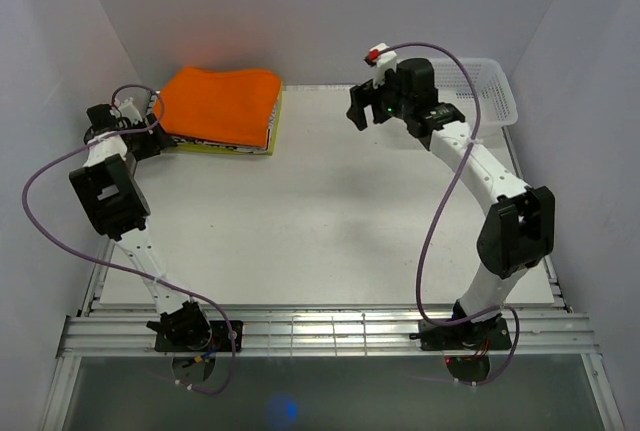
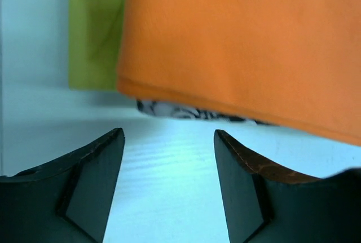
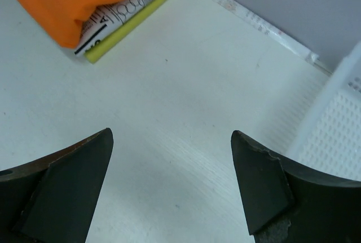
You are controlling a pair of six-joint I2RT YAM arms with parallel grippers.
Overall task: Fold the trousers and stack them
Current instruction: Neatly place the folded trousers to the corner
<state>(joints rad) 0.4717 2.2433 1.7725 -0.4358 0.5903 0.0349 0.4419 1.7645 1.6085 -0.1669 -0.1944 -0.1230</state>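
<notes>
While hovering low at the far left corner of the worktop (image 1: 330, 211), holds the left gripper (image 2: 168, 137) spread apart on nothing, just short of the folded orange trousers (image 1: 220, 101). Finds those stacked on a black-and-white patterned piece (image 2: 180, 111) and a yellow-green one (image 2: 93, 29), against the far edge. Shows the right gripper (image 3: 170, 137) likewise parted and bare, above the far edge, near a white basket (image 1: 490, 86) in the far right corner.

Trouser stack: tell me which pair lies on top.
The orange pair, covering the rest. The black-and-white printed pair shows only as an edge beneath it, and the yellow-green pair lies at the bottom.
</notes>
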